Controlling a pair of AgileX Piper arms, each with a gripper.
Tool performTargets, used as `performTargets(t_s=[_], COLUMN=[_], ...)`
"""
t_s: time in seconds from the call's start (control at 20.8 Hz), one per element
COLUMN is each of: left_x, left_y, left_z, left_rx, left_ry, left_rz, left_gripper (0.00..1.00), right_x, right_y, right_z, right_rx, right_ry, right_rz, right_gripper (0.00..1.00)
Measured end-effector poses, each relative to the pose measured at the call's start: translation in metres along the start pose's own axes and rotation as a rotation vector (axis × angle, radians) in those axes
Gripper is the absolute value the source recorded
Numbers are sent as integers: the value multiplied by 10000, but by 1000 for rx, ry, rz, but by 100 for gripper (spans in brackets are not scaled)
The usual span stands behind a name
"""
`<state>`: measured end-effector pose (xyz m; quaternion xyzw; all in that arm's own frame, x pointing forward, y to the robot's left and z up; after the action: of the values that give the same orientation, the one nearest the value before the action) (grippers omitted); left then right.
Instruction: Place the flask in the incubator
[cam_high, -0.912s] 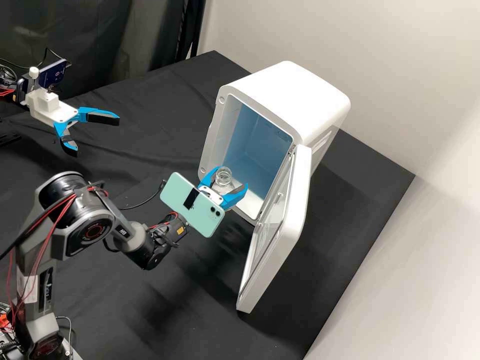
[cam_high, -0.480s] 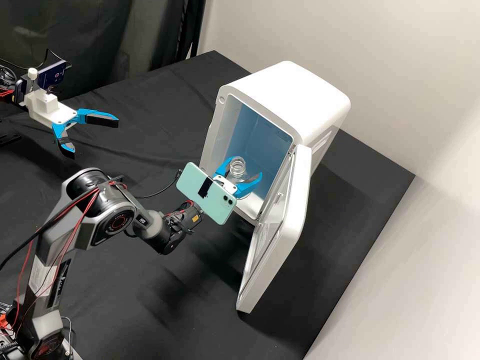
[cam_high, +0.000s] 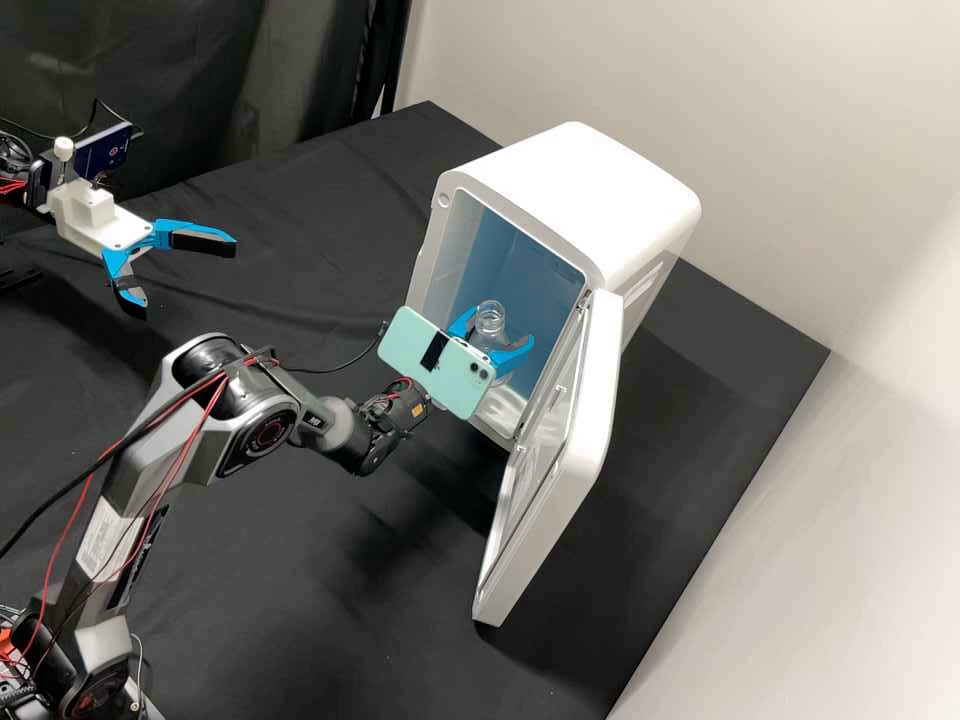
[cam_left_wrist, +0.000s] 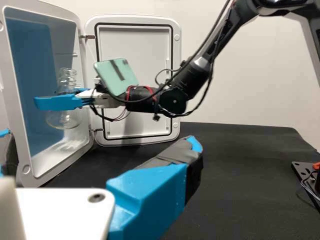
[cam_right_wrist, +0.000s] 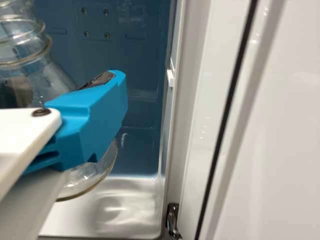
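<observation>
A clear glass flask (cam_high: 489, 319) hangs inside the white incubator (cam_high: 600, 200), in its blue-lined chamber, a little above the floor. My right gripper (cam_high: 497, 334) is shut on the flask's body, with its blue fingers reaching through the doorway. From the left wrist the flask (cam_left_wrist: 62, 107) is seen from the side, upright, with a blue finger (cam_left_wrist: 55, 102) across it. In the right wrist view the flask (cam_right_wrist: 30, 55) sits behind my own finger (cam_right_wrist: 95, 115). My left gripper (cam_high: 188, 275) hovers open over the bench far to the left, holding nothing.
The incubator's door (cam_high: 545, 440) stands swung wide open at the chamber's near right, close beside the right wrist. A mint-green phone (cam_high: 440, 360) is mounted on the right wrist. Black bench surface (cam_high: 330, 560) lies around the arms.
The right arm has extended and carried the flask from the doorway deeper into the incubator, at about the same height. The left gripper has stayed nearly still.
</observation>
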<state>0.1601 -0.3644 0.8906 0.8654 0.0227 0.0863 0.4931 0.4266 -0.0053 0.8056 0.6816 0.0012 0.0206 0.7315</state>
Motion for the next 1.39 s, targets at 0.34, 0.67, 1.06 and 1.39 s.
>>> performTargets(t_s=[0.34, 0.67, 1.06, 1.39], left_x=[20, 35, 40, 46], left_y=[-29, -36, -50, -43], left_z=[14, 44, 34, 29], left_rx=[-9, -10, -18, -17], left_ry=[-12, -28, -25, -24], left_rz=[-14, -18, -23, -20], left_gripper=[100, 100, 100, 100], right_x=[363, 698, 1000, 1096], right_y=[-97, 104, 440, 421], right_z=[45, 71, -86, -96], right_rx=[-2, 11, 32, 17], right_ry=[-47, -86, -72, -76], right_rz=[-40, -36, -8, -59], right_gripper=[0, 0, 0, 0])
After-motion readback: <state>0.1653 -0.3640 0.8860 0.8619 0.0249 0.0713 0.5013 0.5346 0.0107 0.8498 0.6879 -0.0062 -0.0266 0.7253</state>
